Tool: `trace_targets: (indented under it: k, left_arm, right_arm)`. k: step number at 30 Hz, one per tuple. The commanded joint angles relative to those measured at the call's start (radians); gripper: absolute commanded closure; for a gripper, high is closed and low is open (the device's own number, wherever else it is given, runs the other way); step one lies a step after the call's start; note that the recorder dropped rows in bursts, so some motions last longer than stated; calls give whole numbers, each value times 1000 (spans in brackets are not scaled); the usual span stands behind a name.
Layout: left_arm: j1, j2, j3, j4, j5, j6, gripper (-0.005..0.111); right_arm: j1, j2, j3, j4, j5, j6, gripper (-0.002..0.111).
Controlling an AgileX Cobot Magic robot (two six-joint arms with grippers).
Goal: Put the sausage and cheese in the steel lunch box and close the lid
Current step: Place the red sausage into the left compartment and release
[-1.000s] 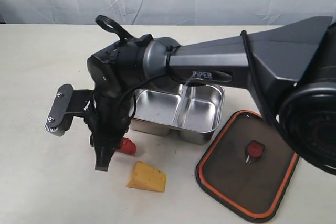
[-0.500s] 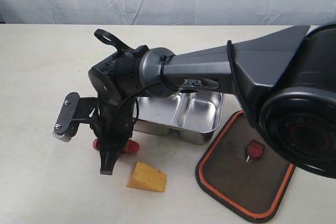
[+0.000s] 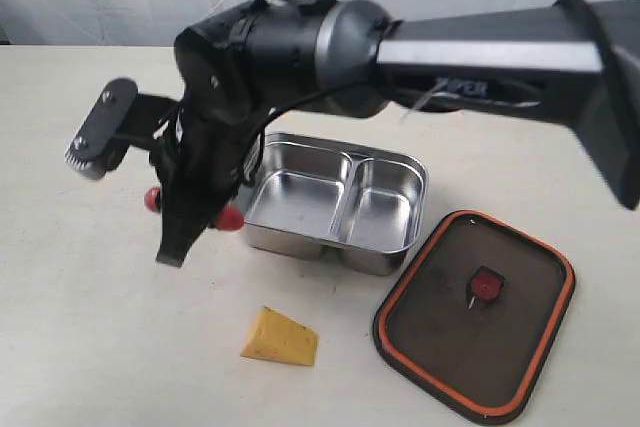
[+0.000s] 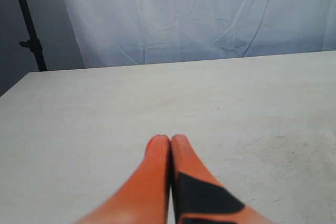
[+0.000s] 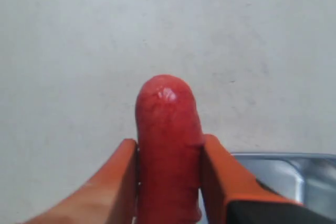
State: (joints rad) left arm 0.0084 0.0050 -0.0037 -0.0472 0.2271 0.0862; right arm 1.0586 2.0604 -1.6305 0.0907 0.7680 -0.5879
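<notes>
Above the table (image 3: 80,327), sausage (image 3: 231,217) now lifted, cheese (image 3: 279,337) unmoved

sausage (image 3: 231,215) 1 | cheese (image 3: 279,338) 1 | lunch box (image 3: 300,203) 1 | lid (image 3: 440,339) 1

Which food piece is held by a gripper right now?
The sausage, clamped in the right gripper; the cheese lies loose on the table.

Our dark grey right arm (image 3: 480,47) reaches across leftward, the right gripper (image 3: 185,222) angled down, clamping the glossy red sausage (image 5: 168,129). Our left gripper (image 4: 170,145) holds its orange fingers pressed together.
</notes>
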Motion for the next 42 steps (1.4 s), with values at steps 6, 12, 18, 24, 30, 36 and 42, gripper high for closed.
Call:
trace_targets:
  k: [6, 12, 18, 24, 30, 36, 42]
  left_arm:
    - [-1, -5, 4, 1, -10, 0, 107]
    - [-1, -5, 4, 1, -10, 0, 107]
    - [-1, -5, 4, 1, -10, 0, 107]
    - [-1, -5, 4, 1, -10, 0, 107]
    - [-1, -5, 4, 1, -10, 0, 107]
    - [-1, -5, 4, 1, -10, 0, 107]
    - [-1, -5, 4, 1, -10, 0, 107]
  right_arm:
    - [-187, -39, -2, -11, -20, 131, 108]
    - [-242, -39, -2, 10, -28, 151, 108]
    - [-244, 7, -2, 16, -8, 152, 108]
    - [-244, 59, -2, 11, 44, 152, 108]
    - [-244, 61, -2, 9, 56, 152, 72]
    - [-244, 58, -2, -17, 119, 152, 52]
    - [-242, 2, -2, 11, 208, 142, 52]
